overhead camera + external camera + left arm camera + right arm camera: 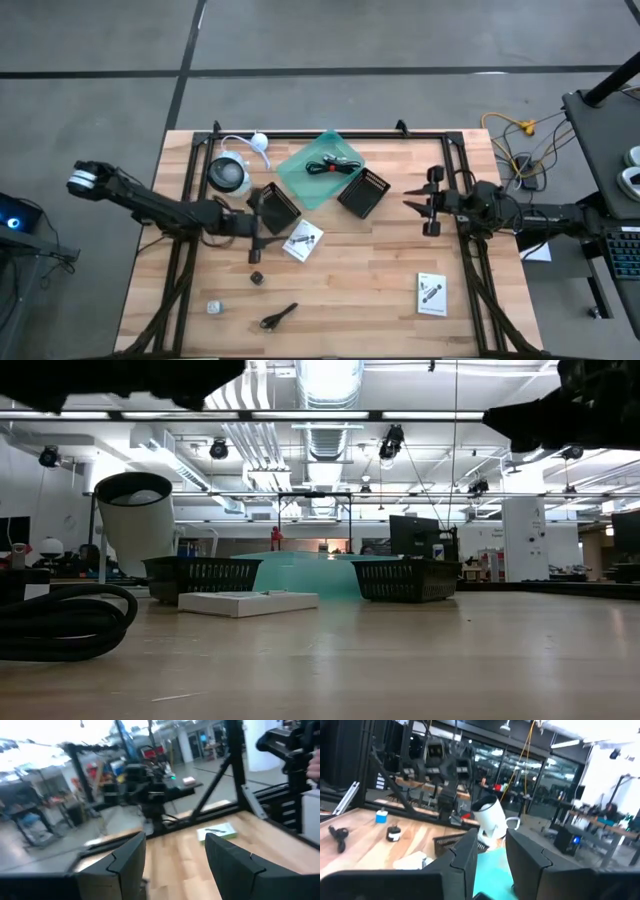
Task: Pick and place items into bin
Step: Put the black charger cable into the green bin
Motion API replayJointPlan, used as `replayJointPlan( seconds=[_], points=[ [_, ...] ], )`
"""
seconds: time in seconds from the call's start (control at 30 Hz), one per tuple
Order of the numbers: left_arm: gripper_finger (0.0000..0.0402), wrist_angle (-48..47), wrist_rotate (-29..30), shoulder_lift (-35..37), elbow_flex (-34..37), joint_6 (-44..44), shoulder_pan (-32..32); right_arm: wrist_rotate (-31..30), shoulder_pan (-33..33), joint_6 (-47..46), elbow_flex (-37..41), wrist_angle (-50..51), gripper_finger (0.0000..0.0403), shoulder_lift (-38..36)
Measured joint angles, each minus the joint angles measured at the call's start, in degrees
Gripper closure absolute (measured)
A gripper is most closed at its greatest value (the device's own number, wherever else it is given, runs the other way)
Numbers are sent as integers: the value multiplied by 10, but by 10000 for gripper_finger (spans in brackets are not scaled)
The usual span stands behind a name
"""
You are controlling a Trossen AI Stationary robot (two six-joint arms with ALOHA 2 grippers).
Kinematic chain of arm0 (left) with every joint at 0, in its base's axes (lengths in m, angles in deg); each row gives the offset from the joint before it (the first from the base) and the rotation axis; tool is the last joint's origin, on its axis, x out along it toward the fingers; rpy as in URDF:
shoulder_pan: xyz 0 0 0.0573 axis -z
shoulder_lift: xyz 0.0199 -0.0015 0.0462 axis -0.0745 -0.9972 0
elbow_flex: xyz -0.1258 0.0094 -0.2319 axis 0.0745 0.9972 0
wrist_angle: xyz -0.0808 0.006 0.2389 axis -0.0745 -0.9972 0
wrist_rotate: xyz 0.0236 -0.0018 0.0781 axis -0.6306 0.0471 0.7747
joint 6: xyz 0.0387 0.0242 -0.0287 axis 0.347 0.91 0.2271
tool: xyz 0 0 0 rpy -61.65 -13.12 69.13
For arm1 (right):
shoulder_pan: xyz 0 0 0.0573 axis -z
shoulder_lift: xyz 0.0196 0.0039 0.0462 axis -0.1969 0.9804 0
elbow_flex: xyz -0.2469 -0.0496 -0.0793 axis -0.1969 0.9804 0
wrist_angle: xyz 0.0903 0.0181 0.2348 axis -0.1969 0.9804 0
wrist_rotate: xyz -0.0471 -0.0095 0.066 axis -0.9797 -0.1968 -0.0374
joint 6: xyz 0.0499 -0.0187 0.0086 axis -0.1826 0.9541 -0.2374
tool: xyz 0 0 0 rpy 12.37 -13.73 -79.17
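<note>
The teal bin [300,170] sits at the table's far middle and holds the black cable with the red tie [335,166]. One white packet [303,241] lies mid-table, another [432,293] near the right front. The tiny black cube [257,278], the tiny pale piece [214,307] and the dark stick [280,317] lie near the front. My left gripper [262,236] is open, just left of the middle packet, above the table. Its wrist view shows its fingers [172,855] apart and the far packet [216,831] beyond. My right gripper [414,200] is open to the right of the bin, fingers [492,855] apart, facing the bin [492,870].
Two black mesh baskets [363,192] [278,207] flank the bin's near side. A white cup [230,172] stands left of the bin, with a white cord behind it. A black frame [330,133] borders the table. Bare wood [350,290] shows in the front middle.
</note>
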Motion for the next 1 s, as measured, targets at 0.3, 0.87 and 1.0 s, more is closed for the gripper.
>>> replayJointPlan(
  seconds=[0.3,0.87,1.0],
  points=[
    [213,-304,11,-146,-245,-313,37,0,0,-28,6,17,305,4],
    [213,-756,-21,-387,-561,-822,145,9,0,-88,6,132,325,5],
    [213,-777,-35,-435,-585,-869,167,9,0,-94,6,140,326,6]
  ],
)
